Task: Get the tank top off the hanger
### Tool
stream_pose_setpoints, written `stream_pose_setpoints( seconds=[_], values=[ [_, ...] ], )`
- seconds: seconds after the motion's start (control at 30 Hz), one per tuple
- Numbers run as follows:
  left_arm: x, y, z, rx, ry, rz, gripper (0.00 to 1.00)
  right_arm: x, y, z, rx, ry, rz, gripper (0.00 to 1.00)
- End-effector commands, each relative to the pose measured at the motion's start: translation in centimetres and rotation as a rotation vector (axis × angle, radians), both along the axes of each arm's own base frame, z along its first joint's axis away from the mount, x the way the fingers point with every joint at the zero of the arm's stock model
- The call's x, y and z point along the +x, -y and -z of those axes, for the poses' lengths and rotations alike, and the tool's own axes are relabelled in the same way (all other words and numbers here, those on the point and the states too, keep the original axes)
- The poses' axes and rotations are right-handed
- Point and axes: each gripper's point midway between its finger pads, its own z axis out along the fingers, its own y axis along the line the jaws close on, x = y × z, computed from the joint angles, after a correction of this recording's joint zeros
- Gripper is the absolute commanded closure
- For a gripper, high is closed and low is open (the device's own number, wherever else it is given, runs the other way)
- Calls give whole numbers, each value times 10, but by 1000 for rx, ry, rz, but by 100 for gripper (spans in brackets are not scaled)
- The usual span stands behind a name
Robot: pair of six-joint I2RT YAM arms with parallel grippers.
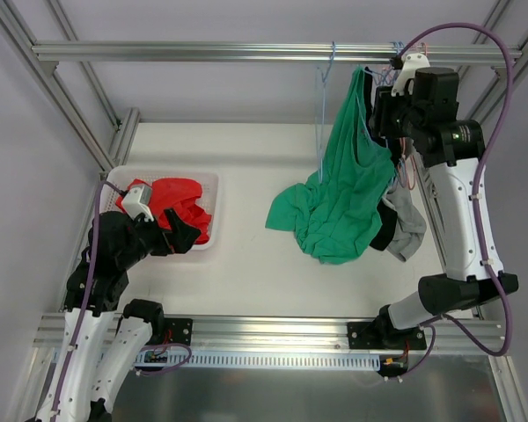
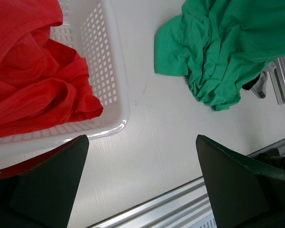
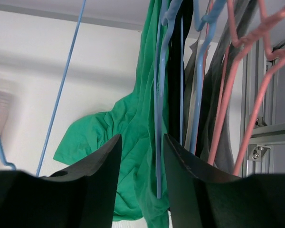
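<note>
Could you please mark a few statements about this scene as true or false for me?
The green tank top hangs from the rail. True.
The red garment lies on the bare table. False: it is in the white basket.
The left hand is open. True.
The right hand is down by the basket. False: it is raised among the hangers.
Every hanger carries clothing. False: one blue hanger hangs bare.

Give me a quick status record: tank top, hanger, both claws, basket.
tank top: green, hung up by the rail, lower part heaped on the table
hanger: blue wire, green fabric against it
right claw: raised at the hanger; grip unclear
left claw: open, empty, beside the basket
basket: white, red garment inside
</note>
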Motion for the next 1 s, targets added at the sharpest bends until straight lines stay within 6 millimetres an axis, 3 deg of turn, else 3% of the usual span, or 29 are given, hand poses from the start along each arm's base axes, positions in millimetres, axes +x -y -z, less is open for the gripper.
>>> stream_pose_setpoints(
  seconds=[0.0,0.07,0.1,0.43,0.73,0.97],
  values=[
    [-3,3,-16,27,84,53,1,18,-5,6,-5,1,-25,60],
    [-4,5,-13,19,70,61,1,21,-12,8,17,-9,-51,64],
    [-3,5,-12,18,66,58,1,21,-16,7,28,-9,-62,75],
    [-4,9,-10,5,55,77,1,13,-31,-5,69,20,-64,99],
    [-7,8,-14,-2,84,75,1,-6,-51,-53,162,177,-96,100],
    [-9,9,-16,-5,95,83,1,-26,-49,-61,197,197,-108,100]
  ],
)
